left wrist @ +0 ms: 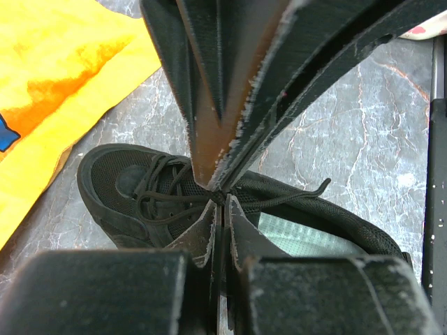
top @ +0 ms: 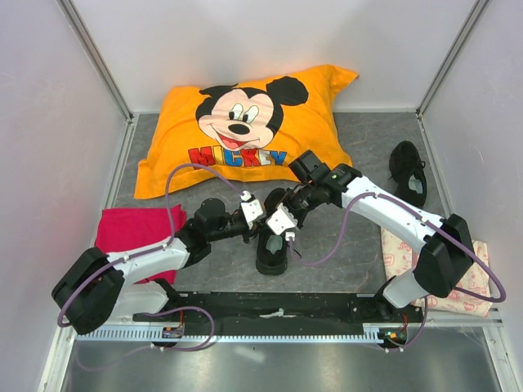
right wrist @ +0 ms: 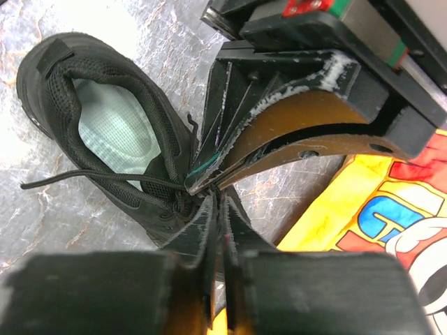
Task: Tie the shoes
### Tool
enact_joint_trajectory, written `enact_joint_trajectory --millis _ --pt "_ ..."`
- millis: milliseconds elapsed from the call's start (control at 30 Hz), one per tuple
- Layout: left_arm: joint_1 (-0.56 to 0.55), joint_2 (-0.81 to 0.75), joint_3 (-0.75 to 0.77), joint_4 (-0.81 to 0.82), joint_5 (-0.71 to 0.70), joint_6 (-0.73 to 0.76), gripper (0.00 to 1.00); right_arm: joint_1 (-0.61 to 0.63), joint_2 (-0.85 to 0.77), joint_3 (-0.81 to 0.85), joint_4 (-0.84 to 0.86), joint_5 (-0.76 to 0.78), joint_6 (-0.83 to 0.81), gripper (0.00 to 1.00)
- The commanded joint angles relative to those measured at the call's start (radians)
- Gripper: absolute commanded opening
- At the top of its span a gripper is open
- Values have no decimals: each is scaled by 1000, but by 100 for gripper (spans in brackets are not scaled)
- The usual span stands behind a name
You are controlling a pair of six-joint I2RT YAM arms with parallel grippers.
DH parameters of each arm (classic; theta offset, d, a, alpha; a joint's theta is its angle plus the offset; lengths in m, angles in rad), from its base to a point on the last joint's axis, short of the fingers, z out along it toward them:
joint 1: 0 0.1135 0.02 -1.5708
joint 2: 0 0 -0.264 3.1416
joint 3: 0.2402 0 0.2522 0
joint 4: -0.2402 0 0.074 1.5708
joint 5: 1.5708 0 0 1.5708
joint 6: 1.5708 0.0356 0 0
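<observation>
**Top view.** One shoe (top: pixel 271 253) lies on the table (top: pixel 359 245), just in front of the middle of the pillow (top: pixel 245 131). The second shoe (top: pixel 409 173) sits off the pillow's right corner, near the side wall (top: pixel 482 122). The left gripper (top: pixel 261 219) and right gripper (top: pixel 274 222) meet over the first shoe, at its laces. No bow shows on it, so I judge the task barely started, with the knot unmade. The second shoe sits apart from both arms, and its laces are too small to read. A red cloth (top: pixel 135 233) lies in front of the pillow's left corner and a printed cloth (top: pixel 400 249) well in front of its right corner. The side walls and the rail (top: pixel 278 306), opposite the pillow, pen the arms in.

**Left wrist.** The left gripper (left wrist: pixel 220 202) is pinched tight on a lace (left wrist: pixel 293 195), whose loose end trails away from the pillow (left wrist: pixel 63 77). The right gripper (left wrist: pixel 211 183) comes in tip to tip with it. The shoe's toe (left wrist: pixel 112 188) points towards the pillow, which is close, while bare table opens on the side away from it.

**Right wrist.** The right gripper (right wrist: pixel 213 202) has its fingers drawn together to a thin slit. Whether lace sits between them is hidden. The lace (right wrist: pixel 84 178) runs slack over the shoe's opening (right wrist: pixel 105 125), on the side away from the pillow (right wrist: pixel 349 202). Crossing, looping and tightening all remain. Both tips are crowded together, so I judge a pull along the pillow's edge freer than one towards it.
</observation>
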State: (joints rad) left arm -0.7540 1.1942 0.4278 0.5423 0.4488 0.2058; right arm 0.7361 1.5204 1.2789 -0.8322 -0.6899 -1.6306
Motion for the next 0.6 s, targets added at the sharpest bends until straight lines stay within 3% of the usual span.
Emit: enact_joint_trajectory --millis 0,200,367,433,567 --pt "4 8 42 4 21 44 2 6 -8 -16 -24 -11 -78 0" --pt "5 -4 39 -8 -4 43 5 5 -6 0 -22 -11 6 0" --pt "12 -93 11 -15 -61 37 39 -27 17 31 39 -40 256 0" --pt "12 -125 -3 -22 -71 38 45 -47 17 28 59 -62 377 0" --pt "12 -174 -21 -38 -130 29 48 -69 6 -21 166 -85 593 0"
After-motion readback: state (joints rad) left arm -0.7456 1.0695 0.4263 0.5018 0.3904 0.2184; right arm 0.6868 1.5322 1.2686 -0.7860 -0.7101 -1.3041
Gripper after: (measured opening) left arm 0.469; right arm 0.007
